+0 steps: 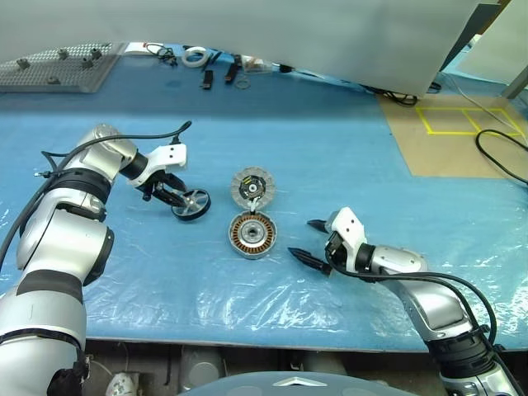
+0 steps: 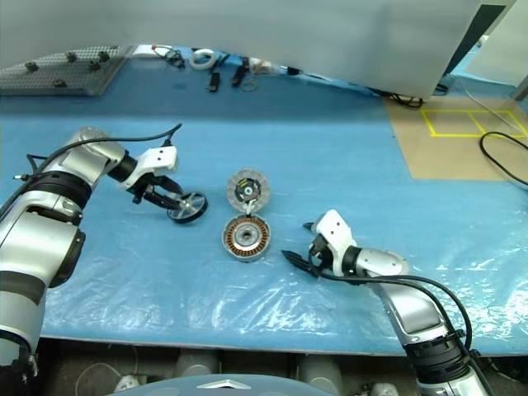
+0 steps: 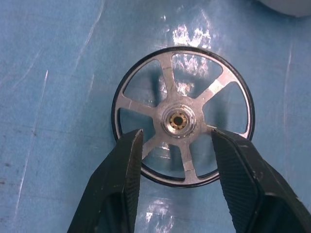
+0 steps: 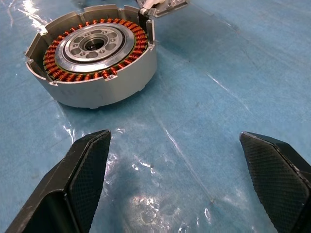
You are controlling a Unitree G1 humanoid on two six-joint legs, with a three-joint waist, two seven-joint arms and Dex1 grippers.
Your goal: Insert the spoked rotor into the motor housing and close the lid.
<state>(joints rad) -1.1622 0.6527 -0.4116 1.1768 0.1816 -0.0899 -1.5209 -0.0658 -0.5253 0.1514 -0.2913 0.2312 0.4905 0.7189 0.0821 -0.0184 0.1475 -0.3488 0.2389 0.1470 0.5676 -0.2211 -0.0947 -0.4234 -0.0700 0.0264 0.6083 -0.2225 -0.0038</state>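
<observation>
Right gripper (image 1: 308,242) (fingers spread, empty) hovers near the housing (image 1: 251,235); left gripper (image 1: 175,198) grasps the rotor (image 1: 191,204).

A roll of white tape (image 1: 195,56) lies beside a grey perforated plate (image 1: 58,68) on the blue table cover (image 1: 330,157).

Bare blue sheet (image 1: 346,165) lies open across the middle and right of the frame. At centre the ribbed lid (image 1: 251,187) and the housing (image 1: 251,236) sit nearly touching, with no way between. Tools and tape (image 1: 195,56) crowd the top edge, cables (image 1: 503,148) the far right.
</observation>
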